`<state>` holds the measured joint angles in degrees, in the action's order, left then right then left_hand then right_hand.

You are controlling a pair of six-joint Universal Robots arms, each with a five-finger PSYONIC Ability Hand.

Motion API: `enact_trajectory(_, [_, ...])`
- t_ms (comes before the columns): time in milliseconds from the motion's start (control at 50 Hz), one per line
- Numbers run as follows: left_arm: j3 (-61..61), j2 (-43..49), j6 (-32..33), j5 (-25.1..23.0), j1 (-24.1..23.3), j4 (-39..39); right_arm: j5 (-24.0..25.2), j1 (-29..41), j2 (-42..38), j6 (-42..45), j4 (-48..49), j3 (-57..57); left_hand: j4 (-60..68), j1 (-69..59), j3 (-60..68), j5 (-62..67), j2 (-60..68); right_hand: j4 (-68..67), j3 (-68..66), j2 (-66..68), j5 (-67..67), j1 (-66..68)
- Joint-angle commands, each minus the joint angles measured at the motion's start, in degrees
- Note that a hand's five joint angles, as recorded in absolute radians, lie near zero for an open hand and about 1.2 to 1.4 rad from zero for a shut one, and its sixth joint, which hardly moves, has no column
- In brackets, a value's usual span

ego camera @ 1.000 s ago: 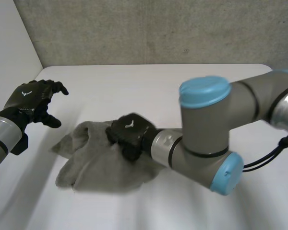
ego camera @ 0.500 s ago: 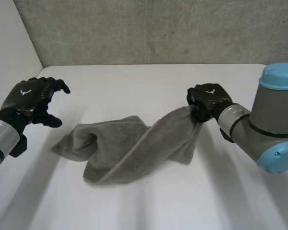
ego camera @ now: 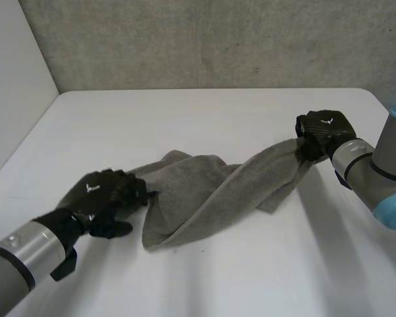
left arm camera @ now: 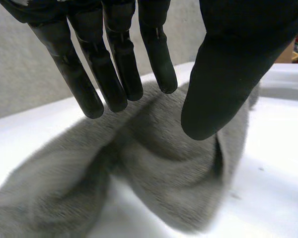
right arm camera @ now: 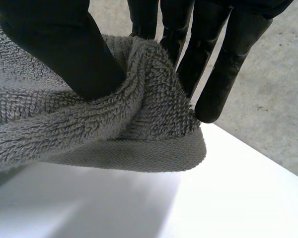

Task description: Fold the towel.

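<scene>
A grey towel (ego camera: 204, 191) lies twisted and stretched across the white table (ego camera: 218, 112). My right hand (ego camera: 323, 132) holds its right end lifted off the table. In the right wrist view that hand (right arm camera: 54, 49) pinches a bunched fold of towel (right arm camera: 114, 134) between thumb and fingers. My left hand (ego camera: 99, 198) is low at the towel's left end. In the left wrist view that hand (left arm camera: 114, 74) has its fingers straight and spread from the thumb, just above the towel (left arm camera: 164, 168), with no cloth between them.
A grey wall (ego camera: 218, 39) runs behind the table's far edge. A white side wall (ego camera: 13, 99) stands at the left. My right arm (ego camera: 383, 178) reaches in from the right edge.
The right hand has drawn the towel's end further right, stretching it out. The left hand has come down from the far left to the towel's left end.
</scene>
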<state>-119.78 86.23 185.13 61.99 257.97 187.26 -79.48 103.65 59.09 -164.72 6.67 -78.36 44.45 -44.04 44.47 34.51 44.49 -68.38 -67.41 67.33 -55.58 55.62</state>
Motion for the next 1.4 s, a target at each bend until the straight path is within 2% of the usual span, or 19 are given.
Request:
enact_trajectory(20, [-2.30,0.87,-0.03,0.41,-2.12,0.29,0.11,0.59,-0.29,-0.07,0.01,-0.48,-6.44,6.03,-6.46,-6.50,-6.48,-11.62,-12.59,12.67,-14.42,24.38])
enact_trajectory(40, [-2.22,2.01,-0.03,0.24,-2.38,0.56,0.11,0.59,-0.29,-0.07,0.01,-0.48,-9.32,8.90,-9.33,-9.37,-9.35,-11.62,-12.59,12.67,-14.42,24.38])
enact_trajectory(240, [1.91,14.12,1.11,1.11,-4.93,1.26,0.38,0.59,-0.20,-0.07,0.09,-1.18,-9.35,8.93,-9.36,-9.40,-9.38,-11.62,-12.59,12.67,-14.42,24.38])
enact_trajectory(280, [2.88,15.90,1.73,2.35,-5.99,1.26,0.38,0.59,-0.20,-0.07,0.09,-1.27,-9.34,8.93,-9.36,-9.40,-9.38,-11.62,-12.59,12.67,-14.42,24.38])
enact_trajectory(320, [4.63,18.53,3.13,6.46,-7.91,1.26,0.38,0.59,-0.12,-0.07,0.09,-1.36,-9.34,8.93,-9.36,-9.40,-9.38,-11.62,-12.59,12.67,-14.42,24.38])
enact_trajectory(340, [4.64,18.54,3.13,6.48,-7.92,1.26,0.55,0.59,-0.12,-0.07,0.09,-1.45,-9.34,8.93,-9.36,-9.40,-9.38,-11.62,-12.59,12.67,-14.42,24.38])
enact_trajectory(380, [6.39,20.38,3.92,10.77,-8.71,1.44,0.55,0.59,-0.03,-0.07,0.09,-1.53,-8.68,8.26,-8.69,-8.73,-8.71,-11.62,-12.59,12.67,-14.42,24.38])
enact_trajectory(460, [8.67,22.05,3.75,13.06,-9.59,2.05,0.82,0.59,0.06,-0.07,0.09,-1.62,-5.50,5.08,-5.51,-5.55,-5.54,-11.62,-12.59,12.67,-14.42,24.38])
enact_trajectory(940, [15.36,28.12,3.66,13.51,-13.90,2.67,0.99,0.50,0.50,-0.07,1.68,-3.03,22.27,-22.68,22.25,22.21,22.23,-11.62,-12.59,12.67,-14.42,24.38])
enact_trajectory(980, [15.45,28.21,3.66,13.51,-13.90,2.58,0.99,0.50,0.59,-0.07,1.68,-2.85,26.65,-27.07,26.64,26.60,26.62,-11.62,-12.59,12.67,-14.42,24.38])
enact_trajectory(1000, [15.54,28.21,3.66,13.51,-13.99,2.58,1.08,0.50,0.76,-0.07,1.68,-2.68,34.65,-35.06,34.63,34.59,34.61,-11.62,-12.59,12.67,-14.42,24.38])
enact_trajectory(1140, [15.89,27.07,3.75,13.69,-13.90,2.49,1.17,0.24,2.17,0.72,0.80,-1.54,35.55,-35.96,35.53,35.49,35.51,-11.62,-12.59,12.67,-14.42,24.38])
enact_trajectory(1200, [16.77,25.40,3.75,13.69,-13.02,2.14,1.25,0.24,3.58,3.62,0.09,-1.45,35.55,-35.96,35.53,35.49,35.51,-11.62,-12.59,12.67,-14.42,24.38])
enact_trajectory(1260, [18.69,21.71,4.63,13.69,-12.23,2.05,2.74,1.11,5.59,15.96,-6.29,-1.71,35.55,-35.96,35.53,35.49,35.51,-11.62,-12.59,12.67,-14.42,24.38])
enact_trajectory(1280, [18.70,21.70,4.63,13.69,-12.23,2.05,2.75,1.12,5.60,16.01,-6.32,-1.71,35.55,-35.96,35.53,35.49,35.51,-11.62,-12.59,12.67,-14.42,24.38])
enact_trajectory(1320, [21.76,21.35,6.38,13.77,-11.18,1.53,3.36,2.78,5.42,28.08,-14.19,-1.01,35.55,-35.96,35.53,35.49,35.51,-11.62,-12.59,12.67,-14.42,24.38])
enact_trajectory(1340, [21.78,21.35,6.39,13.77,-11.18,1.53,3.36,2.79,5.42,28.14,-14.23,-1.01,35.55,-35.96,35.53,35.49,35.51,-11.62,-12.59,12.67,-14.42,24.38])
enact_trajectory(1380, [25.80,21.96,10.06,13.77,-10.04,-0.31,2.75,5.23,5.16,35.93,-18.53,1.70,35.55,-35.96,35.53,35.49,35.51,-11.62,-12.59,12.67,-14.42,24.38])
enact_trajectory(1400, [25.82,21.97,10.08,13.77,-10.03,-0.32,2.75,5.25,5.16,35.96,-18.54,1.72,35.55,-35.96,35.53,35.49,35.51,-11.62,-12.59,12.67,-14.42,24.38])
